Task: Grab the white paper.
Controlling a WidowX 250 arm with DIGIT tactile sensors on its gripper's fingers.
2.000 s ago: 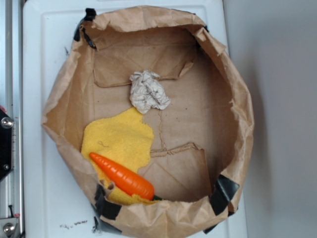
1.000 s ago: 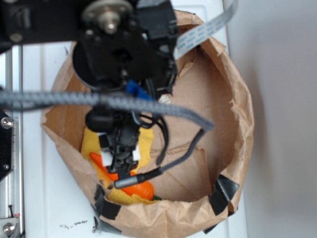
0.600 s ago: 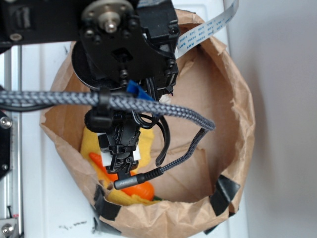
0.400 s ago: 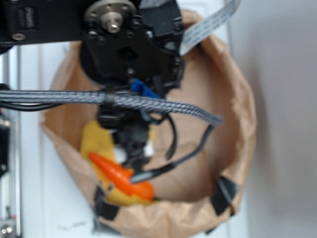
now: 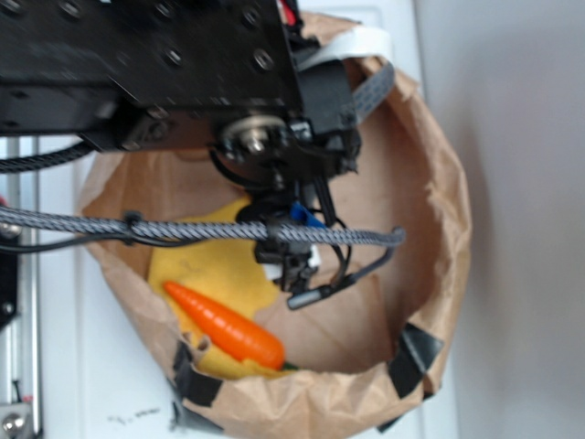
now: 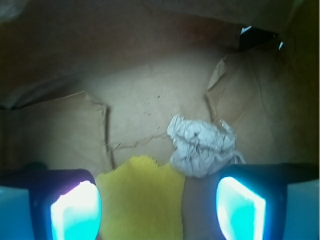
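The white paper (image 6: pixel 202 145) is a crumpled off-white wad on the brown floor of the bag. It lies ahead of my gripper (image 6: pixel 157 212), closer to the right finger (image 6: pixel 240 207) than to the left one, and apart from both. The gripper is open, with the yellow cloth (image 6: pixel 142 195) and the brown floor showing below the gap. In the exterior view the arm hides the paper. There the gripper (image 5: pixel 291 265) hangs inside the bag at the cloth's right edge.
The brown paper bag (image 5: pixel 439 183) walls in the whole workspace, its rim taped with black patches. An orange carrot (image 5: pixel 224 327) lies on the yellow cloth (image 5: pixel 206 265) at the front left. A grey braided cable (image 5: pixel 183 230) crosses over the bag.
The arm came into view over the bag and now covers the paper in the exterior view. The gripper has shifted right, off the carrot, toward the cloth's right edge.
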